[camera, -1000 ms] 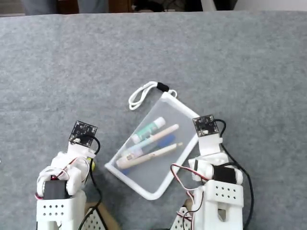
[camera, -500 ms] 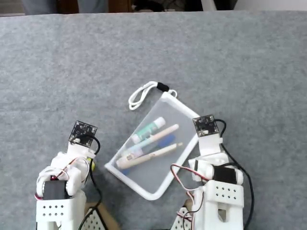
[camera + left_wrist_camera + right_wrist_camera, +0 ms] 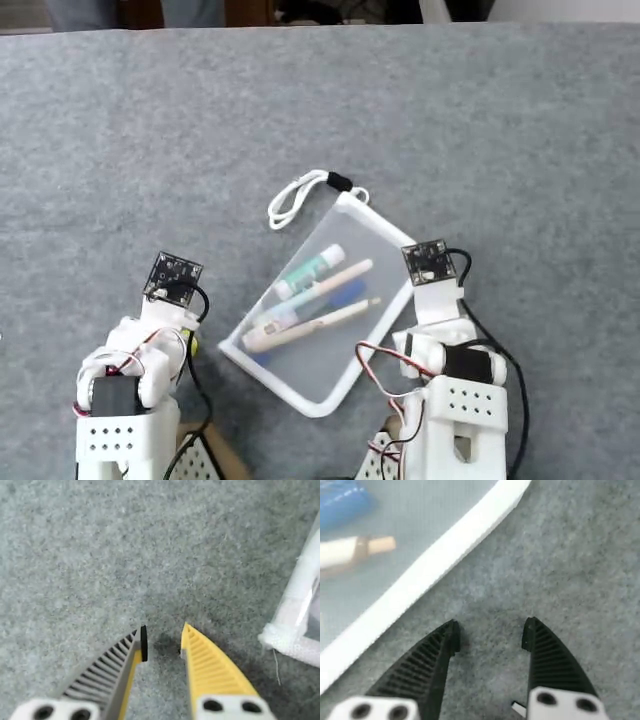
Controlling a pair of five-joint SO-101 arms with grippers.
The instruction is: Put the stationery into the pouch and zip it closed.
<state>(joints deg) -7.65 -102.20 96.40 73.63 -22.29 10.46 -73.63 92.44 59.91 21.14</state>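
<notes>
Grey felt covers my table [image 3: 500,120]. The pouch [image 3: 330,350], stationery [image 3: 312,292] inside, lies between my left claw [image 3: 164,637] and right claw [image 3: 491,630], both part open, gripping nothing.

Small robotics lab or hobby workbench, indoors. Cues: the table [image 3: 500,130] is covered edge to edge in grey felt-like cloth. Two white plastic desktop arms, left arm [image 3: 128,385] and right arm [image 3: 455,385], sit side by side at its near edge. Red, white and black servo wires [image 3: 372,358] run exposed, and there is a bare camera board [image 3: 175,276] on each wrist. Cardboard scrap [image 3: 215,455] by the left base. Dark furniture [image 3: 300,10] past the far edge, too cropped to tell more.
</notes>
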